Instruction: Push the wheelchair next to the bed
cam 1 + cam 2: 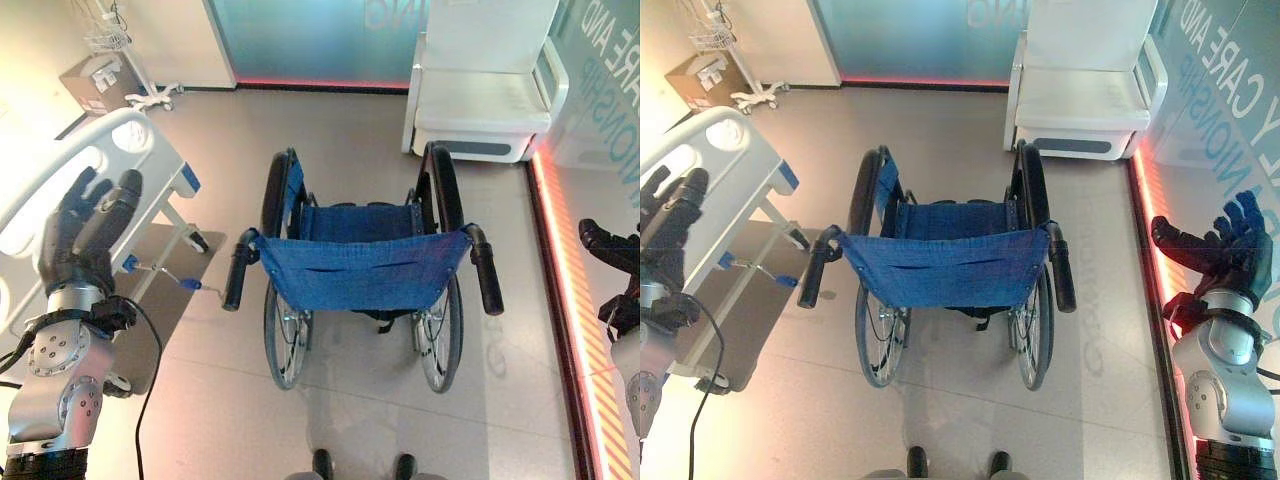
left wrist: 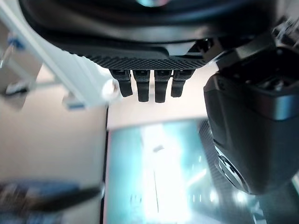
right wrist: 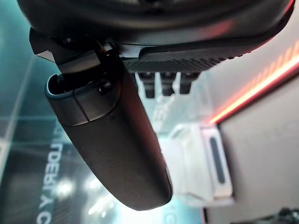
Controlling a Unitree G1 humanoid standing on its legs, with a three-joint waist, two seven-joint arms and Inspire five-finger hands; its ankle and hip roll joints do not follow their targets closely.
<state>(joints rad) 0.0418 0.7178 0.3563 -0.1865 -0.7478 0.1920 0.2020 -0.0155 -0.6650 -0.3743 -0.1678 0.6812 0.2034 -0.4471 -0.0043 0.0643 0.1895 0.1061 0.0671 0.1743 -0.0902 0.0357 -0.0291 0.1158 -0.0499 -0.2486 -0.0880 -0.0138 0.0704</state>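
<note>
- Blue cloth of the wheelchair (image 1: 365, 262) faces you; the chair stands in the middle of the floor, its back toward you, with the bed (image 1: 95, 175) to its left and a gap of bare floor between them.
- Your left hand (image 1: 88, 225) is raised in front of the bed, fingers straight and spread, holding nothing. It is well apart from the left handle (image 1: 236, 275).
- Your right hand (image 1: 1225, 250) is raised near the lit wall strip, fingers relaxed and spread, also empty. It is well apart from the right handle (image 1: 485, 270).
- I judge the push has not begun: no hand touches the chair.
- Risk: if you push one handle alone, the chair may turn and roll toward the white armchair (image 1: 485, 90) ahead instead of the bed.
- Risk: the left hand is close to the bed rail; lowering it carelessly may strike the rail.
- Risk: the bed crank (image 1: 165, 272) sticks out low, between bed and chair; the left wheel (image 1: 285, 335) could catch on it.
- Risk: straight fingers may slip off a round handle, so curl them well around it first.
</note>
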